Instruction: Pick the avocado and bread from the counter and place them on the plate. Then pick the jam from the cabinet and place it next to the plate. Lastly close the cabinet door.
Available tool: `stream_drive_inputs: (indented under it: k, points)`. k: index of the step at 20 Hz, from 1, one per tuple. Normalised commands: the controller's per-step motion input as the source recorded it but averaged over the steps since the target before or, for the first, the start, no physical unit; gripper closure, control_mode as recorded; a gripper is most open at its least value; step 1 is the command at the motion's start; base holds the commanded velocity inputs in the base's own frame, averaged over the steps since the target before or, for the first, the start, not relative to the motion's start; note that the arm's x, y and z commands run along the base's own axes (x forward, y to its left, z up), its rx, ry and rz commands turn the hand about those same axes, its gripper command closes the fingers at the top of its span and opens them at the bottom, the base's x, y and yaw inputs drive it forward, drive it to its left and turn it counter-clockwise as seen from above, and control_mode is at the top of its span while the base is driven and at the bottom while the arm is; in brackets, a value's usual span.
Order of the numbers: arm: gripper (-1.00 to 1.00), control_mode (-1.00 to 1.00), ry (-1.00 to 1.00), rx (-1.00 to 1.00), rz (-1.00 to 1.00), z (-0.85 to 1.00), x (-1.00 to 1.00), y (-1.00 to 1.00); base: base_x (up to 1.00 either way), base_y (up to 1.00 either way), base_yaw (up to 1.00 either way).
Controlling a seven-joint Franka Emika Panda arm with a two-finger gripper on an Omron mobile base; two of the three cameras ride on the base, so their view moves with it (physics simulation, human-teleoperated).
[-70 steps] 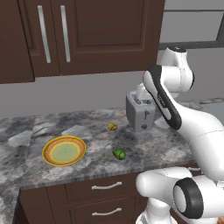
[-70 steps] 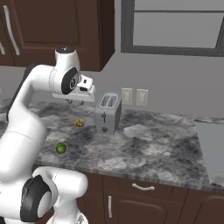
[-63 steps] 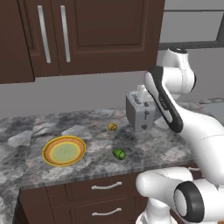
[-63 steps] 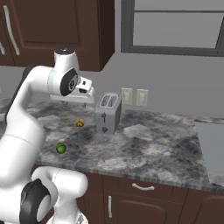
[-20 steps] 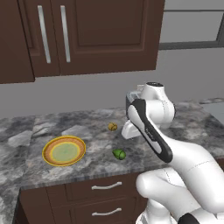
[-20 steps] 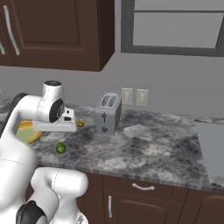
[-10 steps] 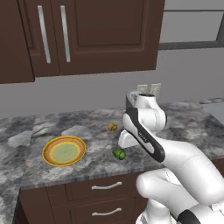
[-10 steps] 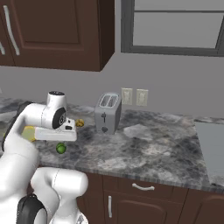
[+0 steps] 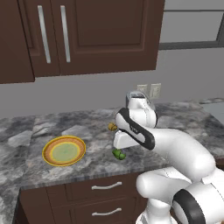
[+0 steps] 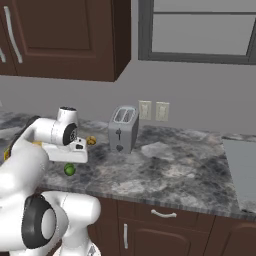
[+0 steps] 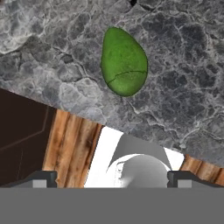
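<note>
I have the gripper (image 11: 109, 177) low over the counter (image 9: 87, 162), jaws spread wide with nothing between them. The avocado (image 11: 124, 61) lies on the stone just beneath it, near the front edge. The bread (image 9: 112, 127) sits farther back, and the plate (image 9: 64, 151) rests to the left, well apart.

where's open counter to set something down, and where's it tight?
Free: the counter from the toaster to its right end, and the strip left of the plate. Tight: around the avocado and bread, under the open gripper.
</note>
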Motion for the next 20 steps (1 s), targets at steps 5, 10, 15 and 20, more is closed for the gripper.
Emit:
stream_drive_inputs:
  k: [5, 10, 15, 20]
  points:
    - [-1.00, -1.00, 0.00, -0.02, 0.00, -0.10, 0.15, 0.06, 0.00, 0.00, 0.00]
    - [-1.00, -1.00, 0.02, -0.01, 0.00, -0.21, 0.22, 0.00, 0.00, 0.00, 0.00]
    - [-1.00, -1.00, 0.01, 0.00, 0.00, -0.20, 0.21, 0.00, 0.00, 0.00, 0.00]
    - [-1.00, -1.00, 0.00, -0.03, 0.00, -0.15, 0.11, 0.07, 0.00, 0.00, 0.00]
